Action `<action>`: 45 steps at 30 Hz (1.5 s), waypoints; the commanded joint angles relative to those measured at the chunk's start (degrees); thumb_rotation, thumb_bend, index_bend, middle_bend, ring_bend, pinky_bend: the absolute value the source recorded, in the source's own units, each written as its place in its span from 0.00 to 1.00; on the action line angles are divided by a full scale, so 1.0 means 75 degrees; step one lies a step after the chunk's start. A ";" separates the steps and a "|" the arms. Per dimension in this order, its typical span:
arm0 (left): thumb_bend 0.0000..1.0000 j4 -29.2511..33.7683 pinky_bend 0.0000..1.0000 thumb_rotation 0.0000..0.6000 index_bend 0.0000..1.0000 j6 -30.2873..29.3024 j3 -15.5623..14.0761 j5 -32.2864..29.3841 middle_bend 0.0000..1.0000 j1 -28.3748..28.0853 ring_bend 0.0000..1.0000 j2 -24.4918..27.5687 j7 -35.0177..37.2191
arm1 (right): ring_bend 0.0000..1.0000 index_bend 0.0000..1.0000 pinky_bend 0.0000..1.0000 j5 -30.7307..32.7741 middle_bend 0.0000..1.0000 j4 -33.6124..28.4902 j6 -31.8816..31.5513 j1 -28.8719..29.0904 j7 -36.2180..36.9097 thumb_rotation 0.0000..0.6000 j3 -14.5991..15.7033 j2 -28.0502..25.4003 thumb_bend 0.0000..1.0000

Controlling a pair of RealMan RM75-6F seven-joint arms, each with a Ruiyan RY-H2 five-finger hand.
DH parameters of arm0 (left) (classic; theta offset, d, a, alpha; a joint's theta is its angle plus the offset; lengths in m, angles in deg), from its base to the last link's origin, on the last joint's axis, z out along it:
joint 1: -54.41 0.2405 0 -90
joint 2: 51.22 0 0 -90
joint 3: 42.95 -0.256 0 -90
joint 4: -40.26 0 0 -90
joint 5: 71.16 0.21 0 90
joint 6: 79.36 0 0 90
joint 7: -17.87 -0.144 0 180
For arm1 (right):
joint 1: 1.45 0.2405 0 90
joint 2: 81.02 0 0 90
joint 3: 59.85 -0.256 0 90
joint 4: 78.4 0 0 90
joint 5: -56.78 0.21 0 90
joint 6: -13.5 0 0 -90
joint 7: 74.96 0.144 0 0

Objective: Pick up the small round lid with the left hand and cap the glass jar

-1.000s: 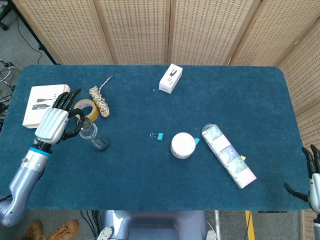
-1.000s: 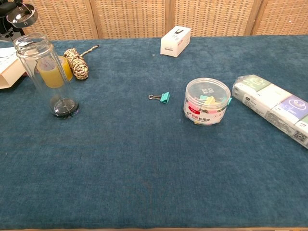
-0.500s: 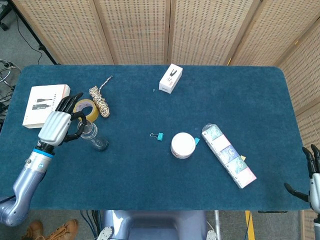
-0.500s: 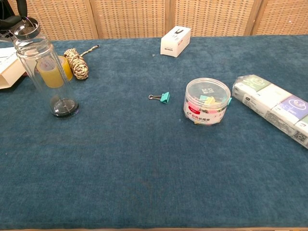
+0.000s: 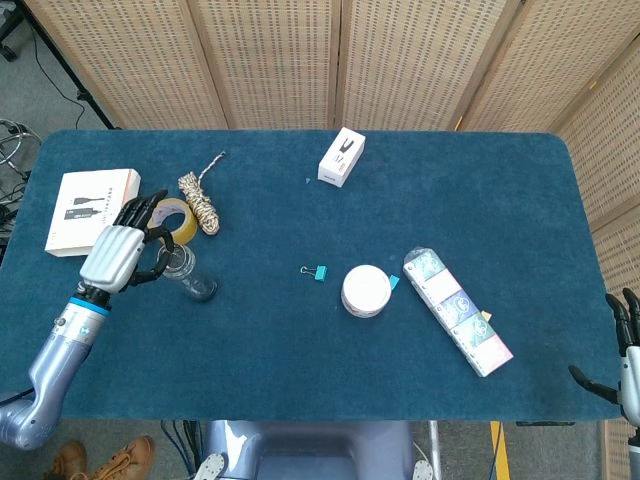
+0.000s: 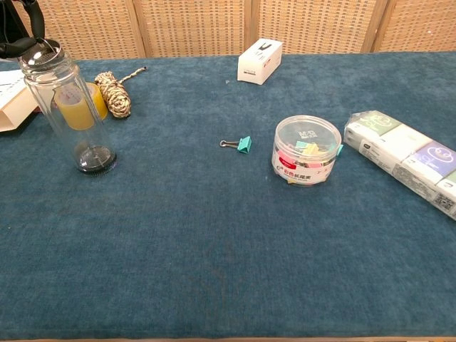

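The tall clear glass jar (image 6: 70,107) stands upright at the table's left; in the head view the jar (image 5: 192,277) appears from above. The small round lid (image 6: 43,51) sits at the jar's mouth, tilted a little. My left hand (image 5: 113,255) reaches in from the left and holds the lid between its dark fingertips (image 6: 21,32), which curl over the jar's top. Whether the lid is fully seated I cannot tell. My right hand (image 5: 625,352) hangs off the table's near right corner with its fingers apart, holding nothing.
A yellow tape roll (image 5: 168,214) and a twine bundle (image 5: 203,201) lie just behind the jar, a white box (image 5: 86,205) to their left. A teal binder clip (image 5: 318,271), round tub (image 5: 366,290), tissue pack (image 5: 457,311) and small white carton (image 5: 341,157) lie further right.
My left hand has brought the lid down and slightly rightward, from above and left of the jar's mouth onto it. The right hand has not moved.
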 commanded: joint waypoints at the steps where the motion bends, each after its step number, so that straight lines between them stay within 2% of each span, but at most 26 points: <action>1: 0.50 -0.0019 0.00 1.00 0.62 0.0027 -0.0006 -0.0028 0.00 -0.0025 0.00 -0.0037 -0.0028 | 0.00 0.03 0.00 0.0003 0.00 -0.0001 -0.0001 0.0000 -0.0002 1.00 -0.0003 0.0000 0.00; 9: 0.50 -0.0025 0.00 1.00 0.59 0.0070 -0.0031 -0.0111 0.00 -0.0070 0.00 -0.0122 -0.0139 | 0.00 0.03 0.00 0.0004 0.00 0.0007 0.0004 0.0001 0.0007 1.00 -0.0002 -0.0003 0.00; 18: 0.50 0.0083 0.00 1.00 0.36 0.0119 -0.0063 -0.0283 0.00 -0.0058 0.00 -0.0010 -0.0342 | 0.00 0.03 0.00 -0.0006 0.00 0.0000 -0.0007 -0.0002 0.0006 1.00 -0.0003 -0.0002 0.00; 25: 0.50 0.0114 0.00 1.00 0.28 0.0016 -0.0063 -0.0253 0.00 0.0002 0.00 0.0070 -0.0276 | 0.00 0.03 0.00 -0.0003 0.00 -0.0003 0.0003 0.0002 0.0005 1.00 -0.0003 -0.0002 0.00; 33: 0.49 0.0240 0.00 1.00 0.16 -0.0591 -0.0166 0.0382 0.00 0.0390 0.00 0.0558 0.0332 | 0.00 0.03 0.00 -0.0027 0.00 -0.0006 0.0017 0.0011 -0.0009 1.00 0.0011 0.0012 0.00; 40: 0.37 0.0100 0.00 1.00 0.16 -0.0774 -0.0540 0.1308 0.00 0.0606 0.00 0.1042 0.1179 | 0.00 0.03 0.00 -0.0083 0.00 -0.0038 0.0025 0.0028 -0.0079 1.00 0.0034 0.0041 0.00; 45: 0.21 0.0287 0.00 1.00 0.16 -0.0556 -0.0912 0.1889 0.00 0.0592 0.00 0.1490 0.1065 | 0.00 0.03 0.00 -0.0076 0.00 -0.0047 0.0010 0.0022 -0.0103 1.00 0.0032 0.0054 0.00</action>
